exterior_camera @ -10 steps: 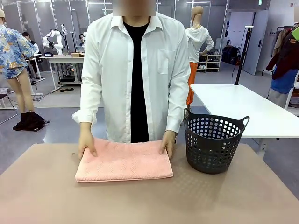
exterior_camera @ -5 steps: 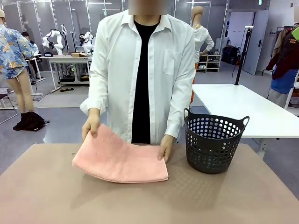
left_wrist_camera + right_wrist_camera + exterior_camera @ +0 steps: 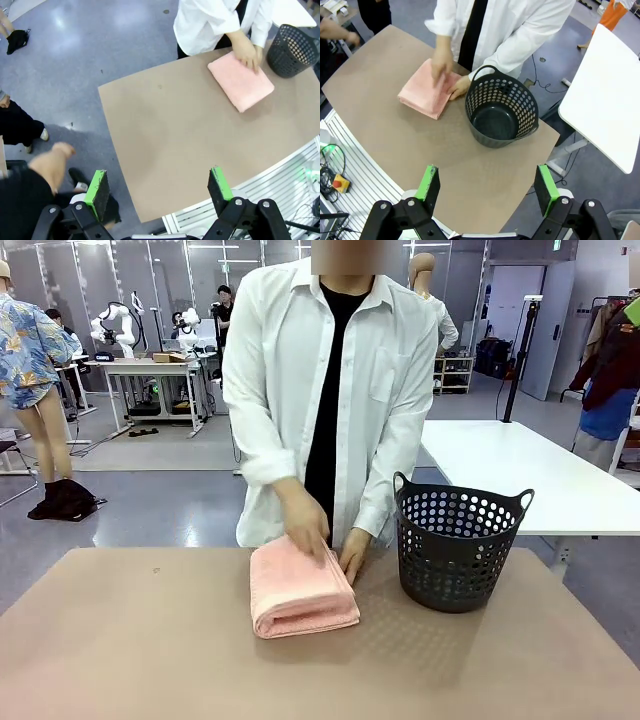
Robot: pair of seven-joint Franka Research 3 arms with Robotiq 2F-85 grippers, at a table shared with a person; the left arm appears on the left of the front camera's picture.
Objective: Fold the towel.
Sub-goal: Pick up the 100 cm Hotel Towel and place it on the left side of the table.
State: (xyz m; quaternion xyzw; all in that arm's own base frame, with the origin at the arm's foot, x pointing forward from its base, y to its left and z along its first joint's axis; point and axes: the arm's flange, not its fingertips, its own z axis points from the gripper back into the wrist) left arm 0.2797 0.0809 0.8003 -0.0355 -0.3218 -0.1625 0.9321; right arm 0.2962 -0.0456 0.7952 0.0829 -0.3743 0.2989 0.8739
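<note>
Towel [image 3: 300, 590] lies folded into a thick compact pad on the worktop [image 3: 130, 650], well ahead of both grippers, at the far side by the person. From the left gripper [image 3: 157, 172] it is far ahead, toward the upper right of that view. From the right gripper [image 3: 487, 170] it is ahead and off to the left. The basket [image 3: 502, 107] is straight ahead of the right gripper, just beside the towel; they do not touch. Person's right hand [image 3: 303, 523] is flat on top of the towel and the left hand [image 3: 353, 552] sits at its basket-side edge. This is likely pressing the fold flat so the terry does not spring open, while pinning the edge square. Both grippers hang high over the near worktop edge, jaws wide, nothing between the pads, probably parked clear to give the person room. Fold looks about done, with the layered edge facing the grippers. Basket is empty, likely where the towel goes next.
</note>
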